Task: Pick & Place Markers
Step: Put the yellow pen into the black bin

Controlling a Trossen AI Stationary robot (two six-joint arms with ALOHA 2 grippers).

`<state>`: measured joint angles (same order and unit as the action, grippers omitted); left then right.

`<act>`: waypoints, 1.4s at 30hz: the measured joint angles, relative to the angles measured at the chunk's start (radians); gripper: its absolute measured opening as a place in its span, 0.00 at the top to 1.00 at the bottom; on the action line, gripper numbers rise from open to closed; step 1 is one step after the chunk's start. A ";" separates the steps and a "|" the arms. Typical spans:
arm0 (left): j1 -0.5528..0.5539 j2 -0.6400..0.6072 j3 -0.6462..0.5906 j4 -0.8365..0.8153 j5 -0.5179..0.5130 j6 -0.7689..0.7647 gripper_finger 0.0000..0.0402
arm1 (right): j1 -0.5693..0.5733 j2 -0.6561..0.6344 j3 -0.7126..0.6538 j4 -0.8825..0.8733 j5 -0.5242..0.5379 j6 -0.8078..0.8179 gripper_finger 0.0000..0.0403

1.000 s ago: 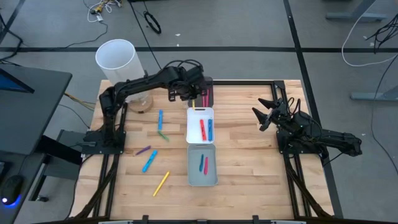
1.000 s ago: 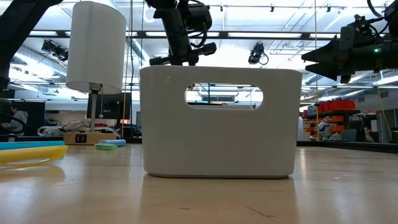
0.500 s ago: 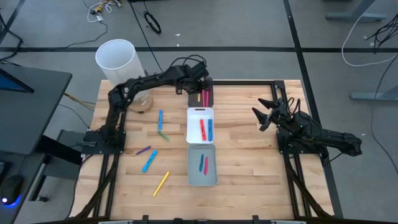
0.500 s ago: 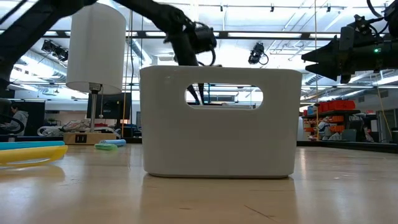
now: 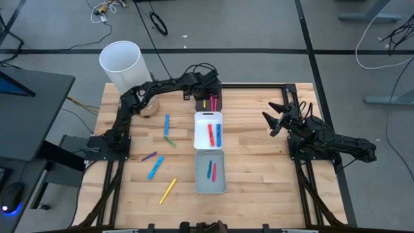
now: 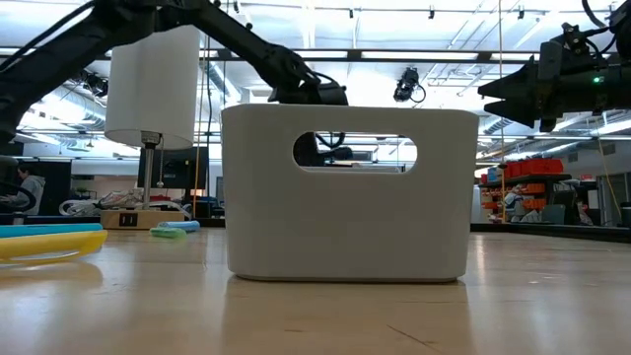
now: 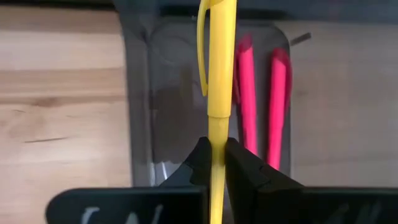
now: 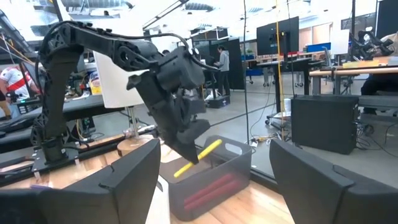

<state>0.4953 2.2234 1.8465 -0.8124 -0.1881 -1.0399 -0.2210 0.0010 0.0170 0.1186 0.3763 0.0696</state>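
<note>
One slim yellow marker [image 7: 221,68] in left pincer [image 7: 214,163]

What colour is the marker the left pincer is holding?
Yellow marker, clearest in the left wrist view.

no readable text, labels, or numbers anywhere

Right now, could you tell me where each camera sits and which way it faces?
High: overhead, looking down; both arms, table.
Low: tabletop level, behind the white tray; left arm above.
Left wrist: fingers pinch the yellow marker over the dark tray.
Right wrist: across the table, own open fingers.
Shared: both wrist views show that marker.
</note>
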 joint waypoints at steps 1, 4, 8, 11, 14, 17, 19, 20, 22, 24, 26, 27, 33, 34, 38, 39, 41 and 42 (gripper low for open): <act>0.001 0.006 0.000 0.005 0.010 -0.001 0.94 | 0.000 0.000 0.000 0.000 0.000 0.000 0.25; 0.007 0.021 -0.001 0.008 0.033 -0.001 0.94 | 0.000 0.000 0.000 0.000 0.000 0.000 0.25; 0.007 0.018 0.000 0.020 0.032 -0.003 0.94 | 0.000 0.000 0.000 0.000 0.000 0.000 0.25; 0.007 0.019 0.000 0.016 0.046 -0.004 0.93 | 0.000 0.000 0.000 0.000 0.000 0.000 0.25; 0.007 0.019 0.000 0.018 0.050 -0.002 0.87 | 0.000 0.000 0.000 0.000 0.000 0.000 0.25; 0.007 0.019 0.000 0.028 0.035 0.004 0.78 | 0.000 0.000 0.000 0.000 0.000 0.000 0.25; 0.007 0.019 0.000 0.028 0.038 0.004 0.73 | 0.000 0.000 0.000 0.000 0.000 0.000 0.25; 0.007 0.019 0.000 0.029 0.043 0.004 0.71 | 0.000 0.000 0.000 0.000 0.000 0.000 0.25; 0.007 0.019 0.000 0.030 0.051 0.005 0.66 | 0.000 0.000 0.000 0.000 0.000 0.000 0.25; 0.007 0.019 0.000 0.029 0.054 0.010 0.61 | 0.000 0.000 0.000 0.000 0.000 0.000 0.25; 0.007 0.019 0.000 0.030 0.054 0.013 0.57 | 0.000 0.000 0.000 0.000 0.000 0.000 0.25; 0.007 0.019 0.000 0.030 0.054 0.013 0.55 | 0.000 0.000 0.000 0.000 0.000 0.000 0.25; 0.007 0.019 0.000 0.030 0.061 0.016 0.45 | 0.000 0.000 0.000 0.000 0.000 0.000 0.25; 0.007 0.018 0.000 0.030 0.062 0.016 0.44 | 0.000 0.000 0.000 0.000 0.000 0.000 0.25; 0.005 0.008 0.001 0.036 0.070 0.031 0.44 | 0.000 0.000 0.000 0.000 0.000 0.000 0.25; 0.005 0.008 0.008 0.027 0.075 0.034 0.44 | 0.000 0.000 0.000 0.000 0.000 0.000 0.25; 0.002 0.008 0.028 0.002 0.081 0.054 0.45 | 0.000 0.000 0.000 0.000 0.000 0.000 0.25; -0.001 0.008 0.039 0.000 0.081 0.063 0.46 | 0.000 0.000 0.000 0.000 0.000 0.000 0.25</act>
<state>0.4942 2.2311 1.8858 -0.8123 -0.1076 -0.9772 -0.2207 0.0013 0.0170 0.1181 0.3763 0.0696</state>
